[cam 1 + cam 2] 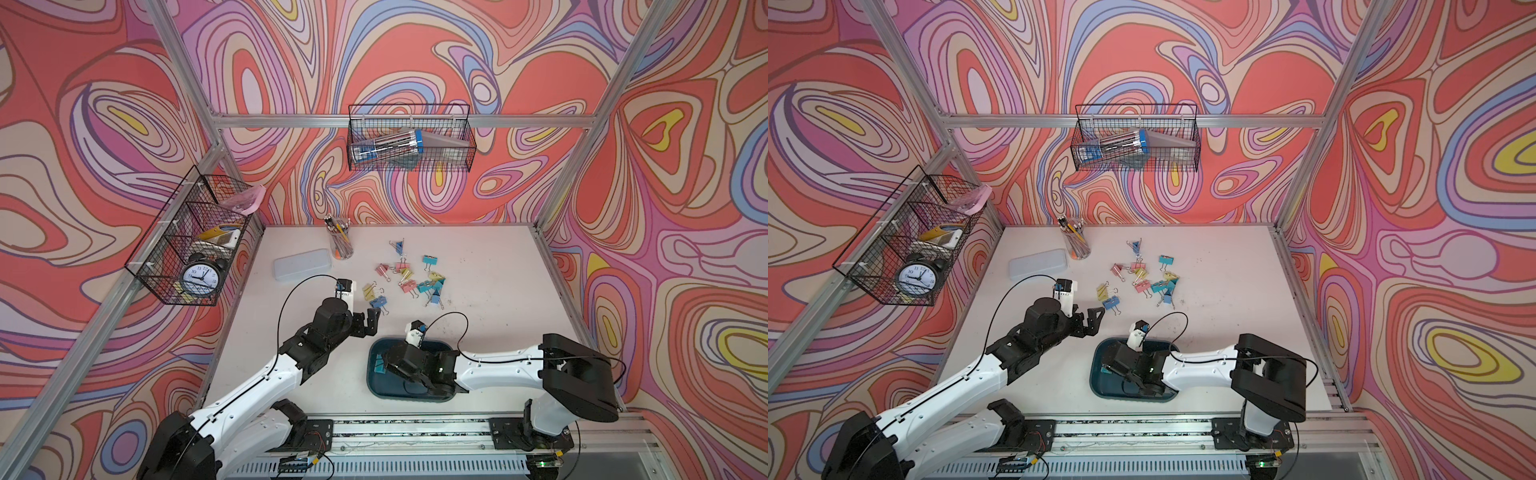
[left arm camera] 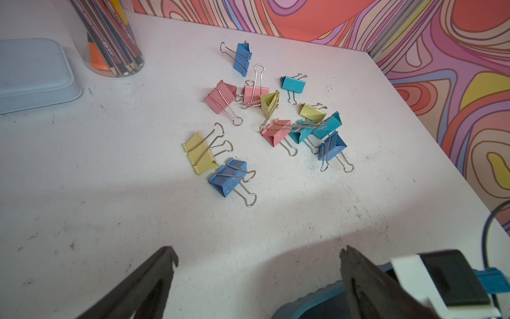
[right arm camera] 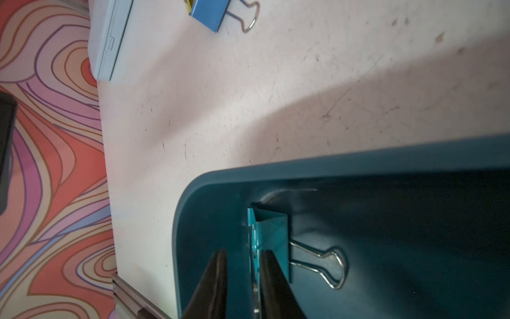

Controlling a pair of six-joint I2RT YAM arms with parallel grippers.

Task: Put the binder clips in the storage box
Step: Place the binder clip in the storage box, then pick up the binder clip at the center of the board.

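Right gripper (image 3: 243,250) part-open, teal clip (image 3: 271,229) loose between my jaws, in the box (image 3: 331,163). Clip may snag a finger and lift out when I pull up. Left gripper (image 2: 258,252) wide open, empty.

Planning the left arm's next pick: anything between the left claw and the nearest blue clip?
Nothing visible: only bare table lies between the open left claw and the blue clip.
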